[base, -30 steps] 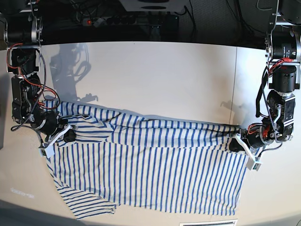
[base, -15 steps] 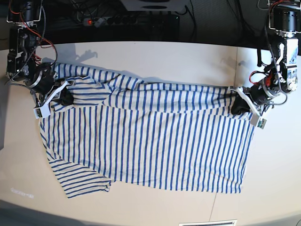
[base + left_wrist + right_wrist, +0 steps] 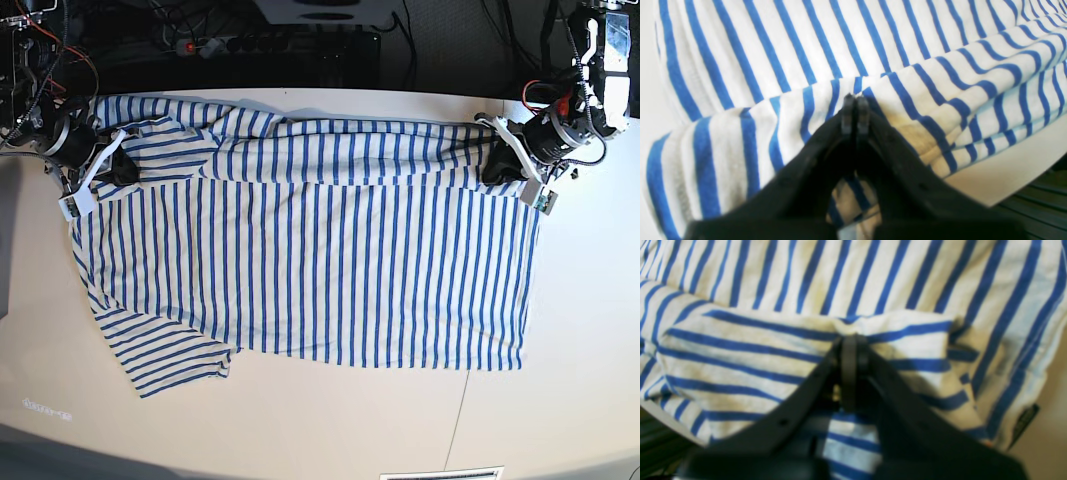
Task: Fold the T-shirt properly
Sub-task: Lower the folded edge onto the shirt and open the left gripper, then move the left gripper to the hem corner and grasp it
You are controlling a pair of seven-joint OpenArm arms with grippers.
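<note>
The T-shirt (image 3: 320,270), white with thin blue stripes, lies spread flat across the table (image 3: 570,390), its far edge folded over near the table's back edge. One sleeve (image 3: 170,365) sticks out at the near left. My left gripper (image 3: 497,165) is shut on the folded edge at the shirt's right end; the left wrist view shows its tips (image 3: 853,100) pinched on the striped cloth (image 3: 773,50). My right gripper (image 3: 118,168) is shut on the folded edge at the left end; the right wrist view shows its tips (image 3: 850,340) on the cloth (image 3: 873,273), with a small dark tag (image 3: 1023,420) nearby.
Behind the table's back edge lie a power strip and cables (image 3: 270,45) in the dark. A seam (image 3: 468,410) runs across the tabletop on the right. A white label (image 3: 440,474) sits at the near edge.
Both grippers have moved toward the table's back edge, still holding the shirt's folded edge. The shirt has slid back with them and now lies flatter and more stretched out.
</note>
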